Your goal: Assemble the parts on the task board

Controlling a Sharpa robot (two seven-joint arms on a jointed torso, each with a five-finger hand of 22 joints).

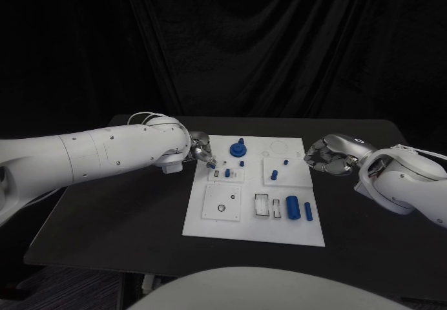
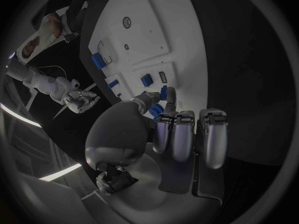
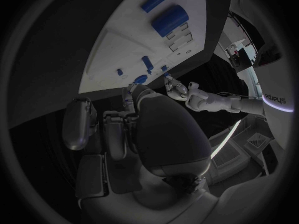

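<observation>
The white task board (image 1: pixel 210 219) lies mid-table. My left hand (image 1: pixel 198 153) hovers over its far left corner and pinches a small blue part (image 2: pixel 164 93) between thumb and finger, just above the board. A round blue part with a peg (image 1: pixel 238 150) stands close beside that hand. Small blue pegs (image 1: pixel 241 163) (image 1: pixel 275 174) stand in the board's middle blocks. A thick blue cylinder (image 1: pixel 293 207) and a slim one (image 1: pixel 308 210) lie at the near right. My right hand (image 1: pixel 328 157) hangs off the board's right edge, fingers curled in with nothing in them.
A small black ring (image 1: pixel 221 208) sits on the square block at the board's near left. White slotted blocks (image 1: pixel 263 205) lie beside the cylinders. Bare black table (image 1: pixel 121 213) runs on both sides of the board.
</observation>
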